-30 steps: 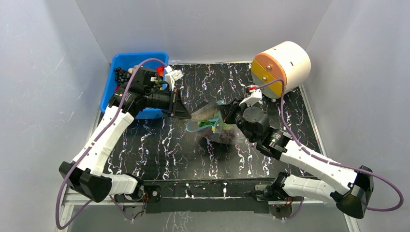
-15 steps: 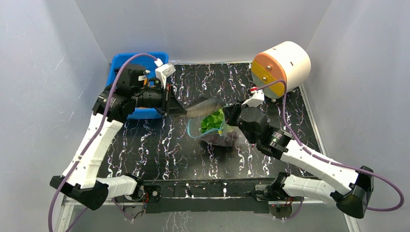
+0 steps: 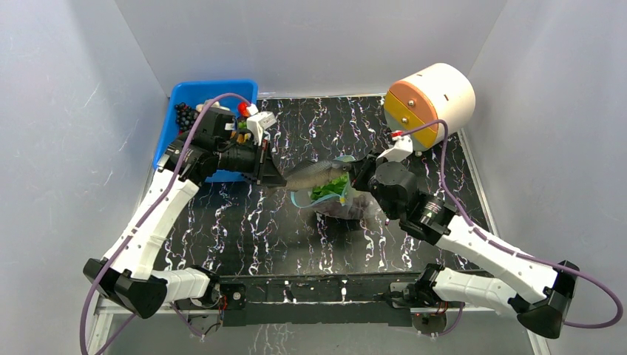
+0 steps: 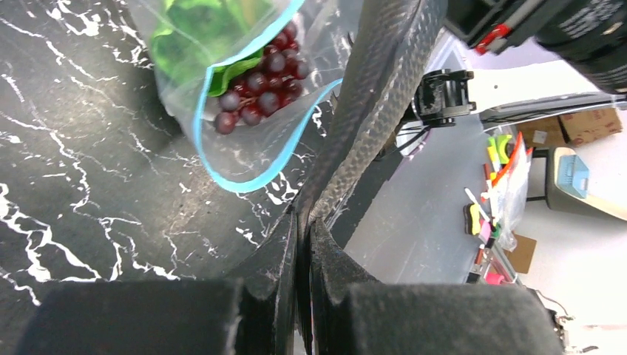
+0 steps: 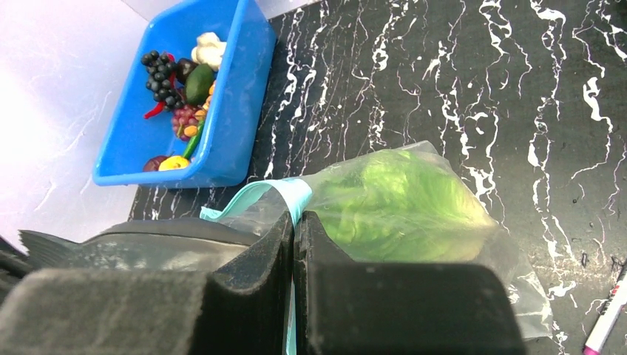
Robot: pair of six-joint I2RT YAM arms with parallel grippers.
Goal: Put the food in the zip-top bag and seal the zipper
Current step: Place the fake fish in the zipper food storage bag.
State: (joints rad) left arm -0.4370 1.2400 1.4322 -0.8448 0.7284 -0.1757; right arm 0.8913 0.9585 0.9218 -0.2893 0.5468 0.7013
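zip-top bag (image 3: 336, 209) sits mid-frame on the table (image 3: 244, 222) in the top view, mouth open toward the left, with the lettuce head (image 3: 327, 189) and grape bunch (image 4: 262, 81) inside. blue bin (image 3: 214, 87) in the upper left holds a heap of small toy foods (image 5: 174, 81). left claw (image 4: 303, 229) is clamped tight on the narrow end of a grey toy fish (image 3: 310, 174), whose other end reaches the bag's mouth. right claw (image 5: 294, 222) is pinched closed on the zipper (image 5: 285, 191).
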